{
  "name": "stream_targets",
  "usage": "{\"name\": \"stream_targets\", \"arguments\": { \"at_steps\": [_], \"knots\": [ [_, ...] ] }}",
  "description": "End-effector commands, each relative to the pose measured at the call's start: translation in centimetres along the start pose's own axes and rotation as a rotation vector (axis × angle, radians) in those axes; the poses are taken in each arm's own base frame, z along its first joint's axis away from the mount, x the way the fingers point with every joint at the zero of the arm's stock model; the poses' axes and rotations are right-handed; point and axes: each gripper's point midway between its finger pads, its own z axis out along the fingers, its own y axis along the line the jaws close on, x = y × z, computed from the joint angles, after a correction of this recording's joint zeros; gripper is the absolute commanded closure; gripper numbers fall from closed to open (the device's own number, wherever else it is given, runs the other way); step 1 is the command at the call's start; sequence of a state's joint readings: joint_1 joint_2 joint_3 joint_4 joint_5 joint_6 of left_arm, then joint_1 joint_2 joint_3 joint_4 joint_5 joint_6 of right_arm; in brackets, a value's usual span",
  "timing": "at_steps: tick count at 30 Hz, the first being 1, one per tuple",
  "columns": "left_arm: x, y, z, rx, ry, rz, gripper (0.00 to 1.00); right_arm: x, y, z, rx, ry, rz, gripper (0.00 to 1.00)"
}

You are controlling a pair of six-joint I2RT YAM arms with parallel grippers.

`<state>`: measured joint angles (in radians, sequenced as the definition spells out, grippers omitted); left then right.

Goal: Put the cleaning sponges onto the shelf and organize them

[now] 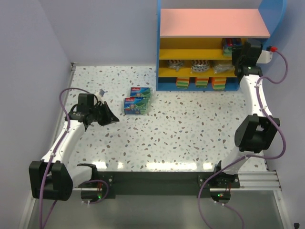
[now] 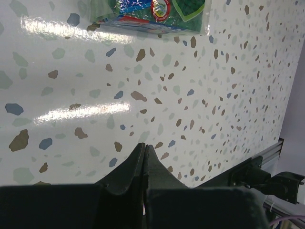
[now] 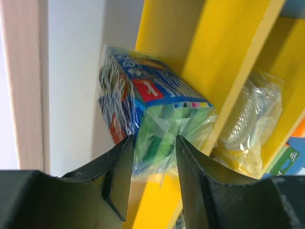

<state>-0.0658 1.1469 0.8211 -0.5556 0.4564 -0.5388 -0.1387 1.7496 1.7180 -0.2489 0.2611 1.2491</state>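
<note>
Speckled terrazzo table (image 1: 190, 129), glossy, with pale walls around. Shelf (image 1: 214, 23): pink top board, blue sides, yellow boards.

My right gripper (image 3: 153, 140) is up at the top yellow board, right end. Jaws apart, matte black fingers either side of a boxy green-and-blue pack (image 3: 157, 95) in crinkled clear wrap, resting on the board. One board down sits a silvery scourer pack (image 3: 248, 114), lumpy in its film.

My left gripper (image 2: 144, 147) hangs over the table, jaws together, nothing between them. Flat packs (image 1: 135, 105), green and blue, two, lie close together just beyond it. Striped sponge blocks (image 1: 202, 82) line the bottom board.
</note>
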Motion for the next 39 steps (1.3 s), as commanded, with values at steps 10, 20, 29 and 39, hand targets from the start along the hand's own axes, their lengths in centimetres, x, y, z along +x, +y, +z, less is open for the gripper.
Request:
{"name": "stream_targets", "arguments": {
  "at_steps": [10,20,29,39],
  "knots": [
    [-1.2,-0.6,-0.4,0.015,-0.035,0.022,1.00,-2.9,4.7,-7.6,-0.235,-0.008,0.012,0.50],
    [-0.7,-0.2,-0.1,0.015,-0.028,0.024,1.00,6.5,-1.6,-15.0,-0.225,0.445,-0.294,0.53],
    [-0.8,-0.2,-0.1,0.015,-0.022,0.032,1.00,23.3,-11.7,-24.8,-0.305,0.889,-0.792,0.54],
    [-0.1,0.1,-1.0,-0.009,-0.024,0.030,1.00,35.5,-13.6,-23.6,-0.358,1.085,-0.937,0.46]
  ]
}}
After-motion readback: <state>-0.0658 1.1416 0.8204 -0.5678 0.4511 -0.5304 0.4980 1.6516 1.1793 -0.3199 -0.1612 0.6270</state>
